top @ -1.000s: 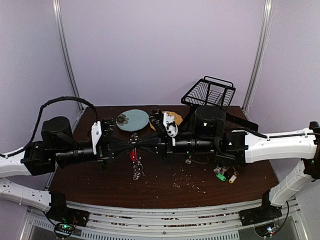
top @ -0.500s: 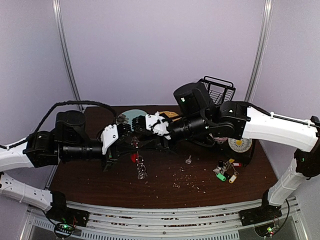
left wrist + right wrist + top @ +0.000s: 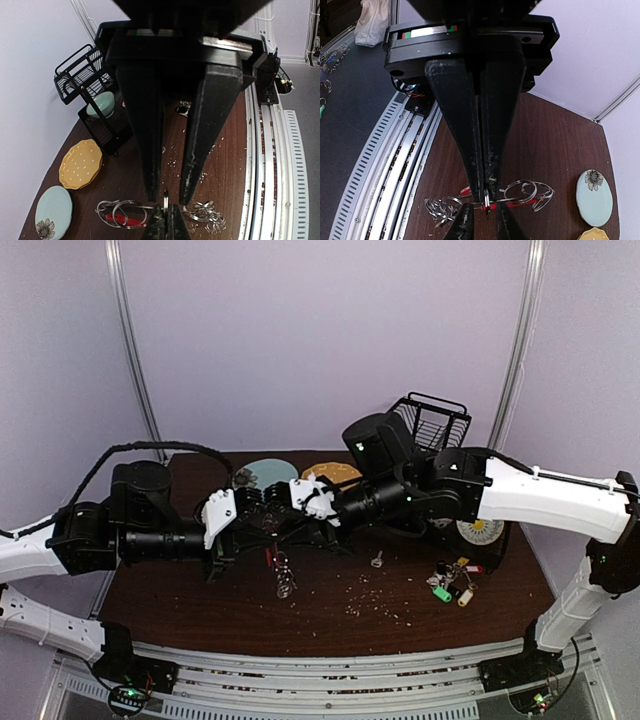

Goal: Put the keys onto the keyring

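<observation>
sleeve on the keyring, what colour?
Red. The keyring's sleeve shows best in the left wrist view.

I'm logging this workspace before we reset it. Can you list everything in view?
keyring: one, silver with red sleeve, held above table centre
keys on the ring: a silver cluster, number unclear, hanging below it
loose key: one, silver, on table right of centre
tagged bunch: one, green, yellow and red tags, right side
flowered plate: one, light blue, back
dotted plate: one, yellow, back
wire rack: one, black, back right
bowl: one, green, in rack
crumbs: scattered, pale, front centre
table: one, dark brown
left gripper: black, open around keyring
right gripper: black, shut on keyring
</observation>
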